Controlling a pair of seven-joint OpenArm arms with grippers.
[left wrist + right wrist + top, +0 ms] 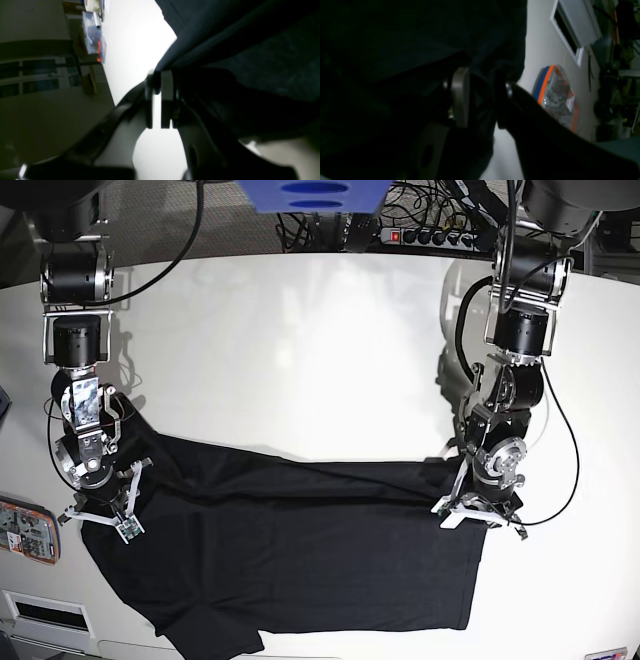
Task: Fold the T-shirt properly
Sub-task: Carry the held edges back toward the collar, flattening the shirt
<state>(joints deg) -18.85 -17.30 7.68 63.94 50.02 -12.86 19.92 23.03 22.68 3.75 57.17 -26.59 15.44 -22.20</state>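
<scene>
Soft floppy black cloth T-shirt [300,540]: left claw [157,75] pinches edge; right claw [482,97] parted, cloth between jaws, grip unclear. Grab corners.

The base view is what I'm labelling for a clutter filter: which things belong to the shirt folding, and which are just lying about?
Belongs to the job:
T-shirt
left end effector
right end effector

Just lying about:
plastic packet at the table edge
power strip behind the table
</scene>
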